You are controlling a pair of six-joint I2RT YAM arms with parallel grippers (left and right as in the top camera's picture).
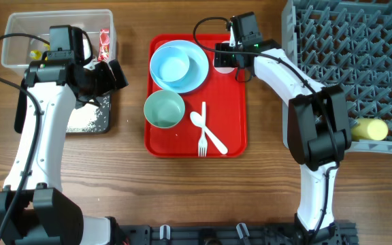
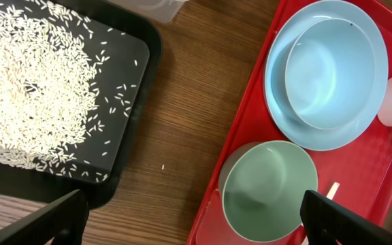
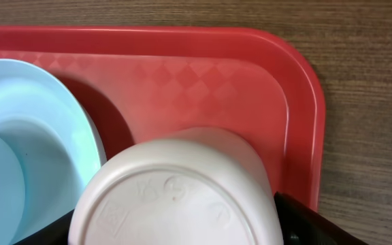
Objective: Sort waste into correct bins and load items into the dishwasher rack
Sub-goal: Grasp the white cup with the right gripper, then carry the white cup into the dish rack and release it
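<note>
My right gripper [image 1: 226,58] [image 3: 175,228] is closing on the pale pink cup [image 3: 175,197] at the red tray's far right corner, its base facing the wrist camera. My left gripper [image 1: 112,73] [image 2: 196,224] is open and empty, above the wood between the black tray [image 2: 138,102] of white rice grains [image 2: 39,88] and the red tray. A pale blue bowl [image 1: 171,65] sits in the pale blue plate [image 1: 197,73]. A blue-green bowl [image 1: 164,109] [image 2: 267,190], white fork [image 1: 202,139] and spoon [image 1: 208,133] lie on the red tray. The yellow cup [image 1: 369,128] lies in the grey rack [image 1: 359,41].
The flat red tray [image 1: 233,116] lies mid-table. The clear tub [image 1: 19,27] at the far left holds a red-print wrapper [image 1: 104,44] and yellow scraps [image 1: 37,52]. The rack fills the far right. Bare wood lies in front of the trays.
</note>
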